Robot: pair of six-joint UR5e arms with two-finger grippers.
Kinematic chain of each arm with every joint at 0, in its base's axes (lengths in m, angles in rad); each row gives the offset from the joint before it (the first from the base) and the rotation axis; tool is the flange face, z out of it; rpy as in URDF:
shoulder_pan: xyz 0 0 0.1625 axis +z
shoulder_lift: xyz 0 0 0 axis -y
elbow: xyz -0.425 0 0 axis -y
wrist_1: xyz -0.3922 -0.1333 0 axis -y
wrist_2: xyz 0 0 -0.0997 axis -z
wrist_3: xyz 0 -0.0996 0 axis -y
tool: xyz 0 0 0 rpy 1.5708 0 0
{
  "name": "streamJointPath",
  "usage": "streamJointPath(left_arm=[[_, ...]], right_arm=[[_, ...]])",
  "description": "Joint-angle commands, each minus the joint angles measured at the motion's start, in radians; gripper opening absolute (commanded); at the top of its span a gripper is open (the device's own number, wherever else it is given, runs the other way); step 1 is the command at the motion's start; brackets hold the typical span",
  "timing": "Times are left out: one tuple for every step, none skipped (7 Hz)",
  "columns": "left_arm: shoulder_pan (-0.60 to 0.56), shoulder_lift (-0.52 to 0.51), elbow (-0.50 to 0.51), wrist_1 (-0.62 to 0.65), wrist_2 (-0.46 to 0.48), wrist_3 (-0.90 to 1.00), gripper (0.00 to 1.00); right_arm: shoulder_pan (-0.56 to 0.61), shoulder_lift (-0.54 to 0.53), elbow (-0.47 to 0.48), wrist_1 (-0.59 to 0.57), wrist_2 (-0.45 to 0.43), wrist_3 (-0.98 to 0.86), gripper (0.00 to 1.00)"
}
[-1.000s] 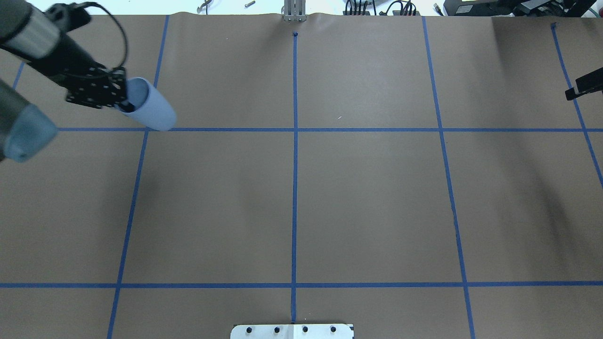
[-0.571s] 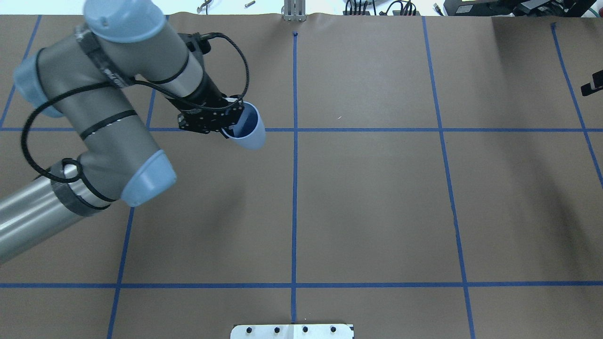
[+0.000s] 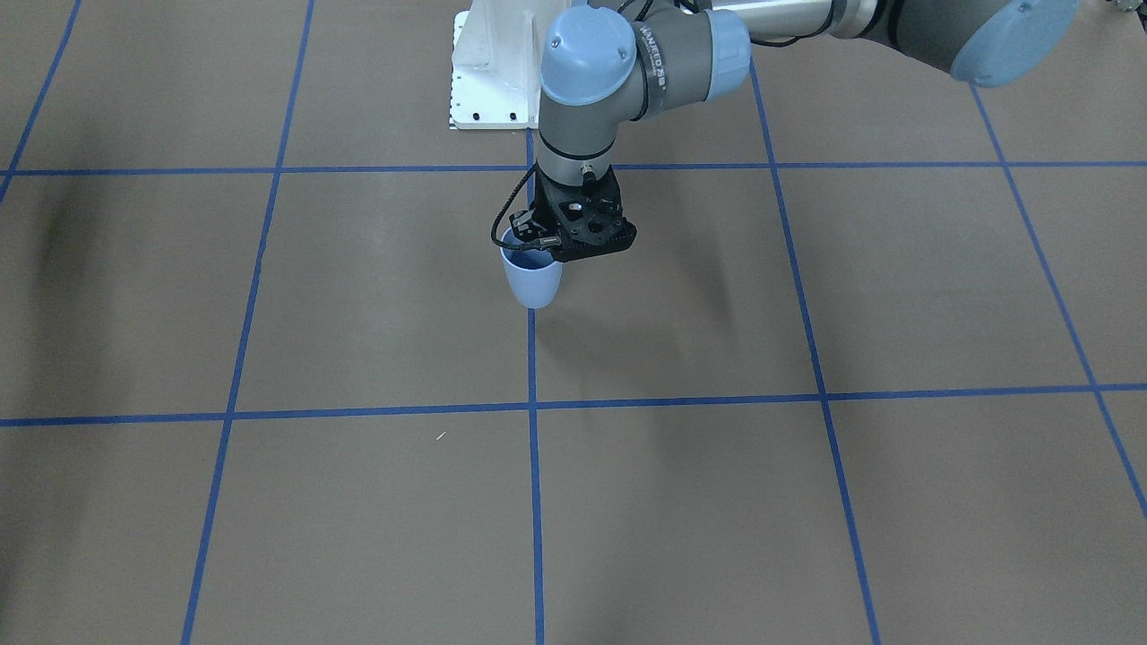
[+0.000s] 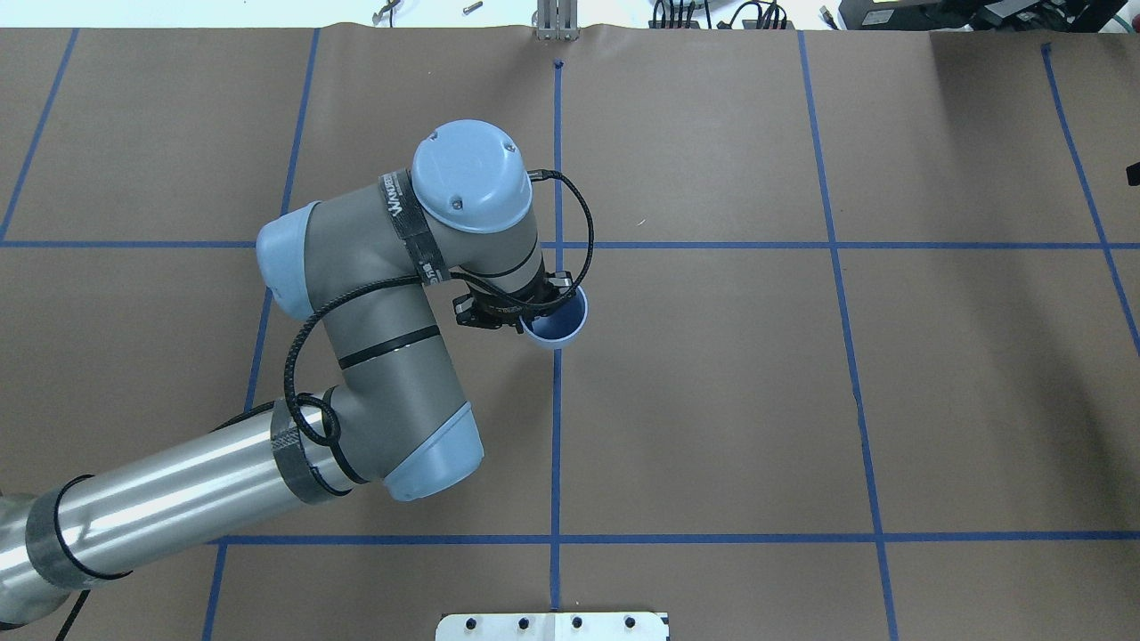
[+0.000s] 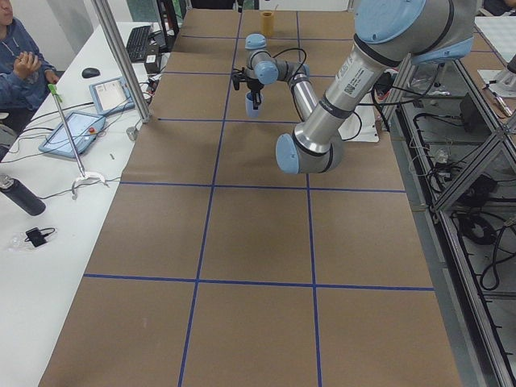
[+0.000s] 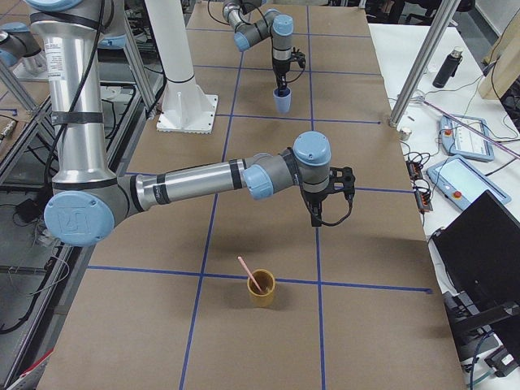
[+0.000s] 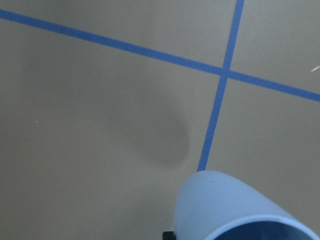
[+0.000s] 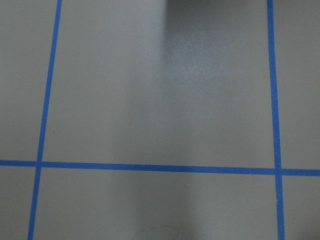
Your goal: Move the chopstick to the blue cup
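Brown-papered table point(image 4: 712, 401), gridded in blue tape point(image 4: 556, 445); operators' bench with tablets alongside.

1. Blue cup point(image 4: 558, 324). Upright, mouth up, on the centre tape line, just robot-side of a crossing. Brought in from the table's far-left edge within the last second, and righted from a tilt on the way. Probably held a little clear of the paper, judging by the shadow lying apart from its base in the left wrist view; not certain.

2. Left gripper point(image 3: 548, 253). Clamped on the cup's rim, pointing straight down.

3. Right gripper point(image 6: 315, 213). Hanging over bare paper near the robot's right end of the table; now almost out of the overhead view. Fingers apart or together: cannot tell.

4. Chopstick point(image 6: 249, 274). Pale pink, leaning in a tan cup point(image 6: 262, 291), near the right gripper and well apart from the blue cup. Not yet grasped.

Assessment: receiving vessel now staged mid-table, within likely reach of both arms. Remaining: set down or steady the cup, pick the stick, carry it across, drop it in.
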Motion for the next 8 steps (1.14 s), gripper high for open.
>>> streamJointPath(left_arm=[[0.004,-0.005,0.031,-0.023,0.017,0.009,0.0],[0.004,-0.004,0.04,-0.026,0.017,0.009,0.02],[0.003,-0.004,0.049,-0.029,0.016,0.009,0.05],[0.003,-0.004,0.051,-0.038,0.011,0.01,0.05],[0.003,-0.004,0.051,-0.052,0.011,0.007,0.1],[0.003,0.007,0.051,-0.078,0.011,0.006,0.99],[-0.004,0.016,0.04,-0.109,0.01,0.006,0.98],[-0.039,0.016,-0.019,-0.114,0.006,-0.008,0.98]], right_arm=[[0.0,0.0,-0.001,0.0,0.002,0.002,1.0],[0.0,0.0,-0.003,0.0,0.002,0.002,1.0],[0.0,-0.002,-0.004,-0.002,0.003,0.002,1.0],[0.0,-0.002,-0.01,-0.002,0.003,0.002,1.0],[0.0,-0.002,-0.012,-0.002,0.003,0.002,1.0],[0.0,-0.006,-0.014,0.0,0.005,0.0,1.0],[0.0,-0.009,-0.017,0.0,0.006,0.0,1.0],[0.019,-0.027,-0.012,0.001,0.005,-0.012,1.0]])
